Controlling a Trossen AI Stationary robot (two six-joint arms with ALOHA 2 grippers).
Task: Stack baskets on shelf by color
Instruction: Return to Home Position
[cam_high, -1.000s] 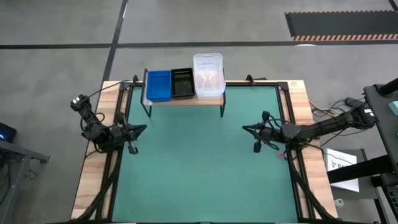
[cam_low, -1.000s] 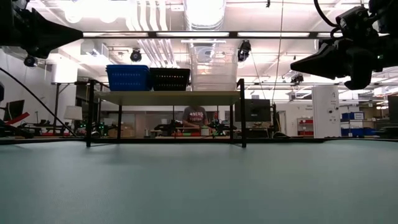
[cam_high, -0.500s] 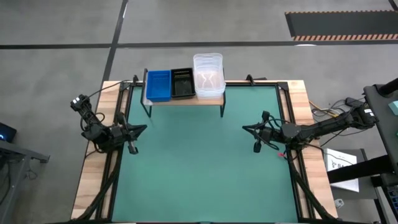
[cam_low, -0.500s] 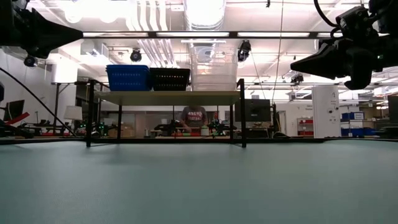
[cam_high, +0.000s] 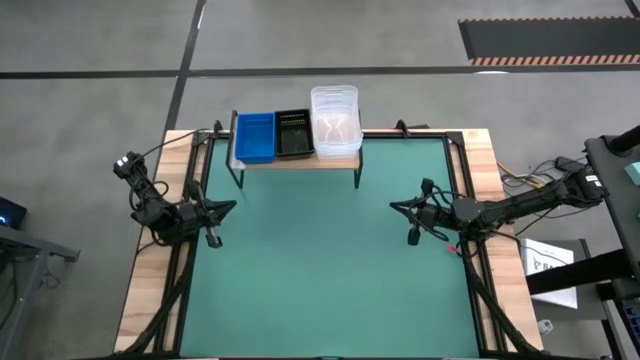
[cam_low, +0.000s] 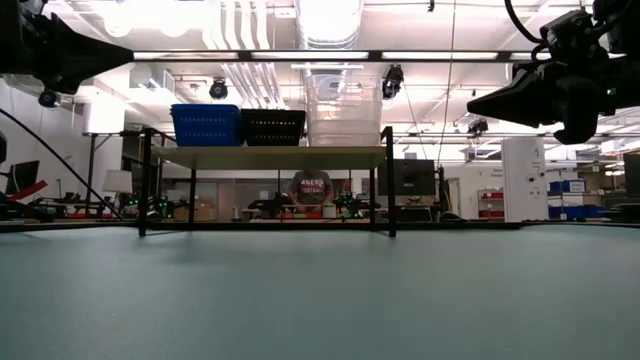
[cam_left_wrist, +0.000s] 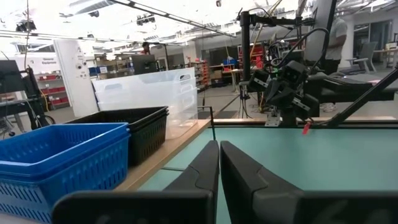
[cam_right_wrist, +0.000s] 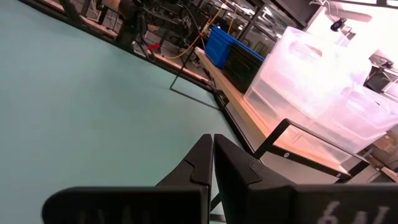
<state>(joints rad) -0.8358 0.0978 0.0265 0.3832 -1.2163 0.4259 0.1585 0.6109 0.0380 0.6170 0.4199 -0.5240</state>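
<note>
The left gripper's (cam_left_wrist: 219, 152) two dark fingers are pressed together along their length, with no gap showing, and they hold nothing. The left gripper hangs above the left edge of the table (cam_high: 320, 280), about halfway along it, with its arm folded back over the wooden border there.

The right gripper's (cam_right_wrist: 212, 146) fingers are likewise closed against each other and empty. It hangs above the right edge of the table, roughly opposite the left one, and its arm reaches back off the right side. Both grippers are well apart from the shelf (cam_high: 300, 161) and touch nothing.

The shelf stands at the far edge of the table, nearer the far-left corner. All the baskets sit on its wooden top in three stacks set side by side in a row. The blue baskets (cam_high: 254, 137) are at the left end. The black baskets (cam_high: 293, 134) are just beside them in the middle. The clear baskets (cam_high: 335, 120) are at the right end; they form the tallest and widest stack.

From table height, a person (cam_low: 313, 186) in a dark shirt shows in the room beyond, seen under the shelf.
</note>
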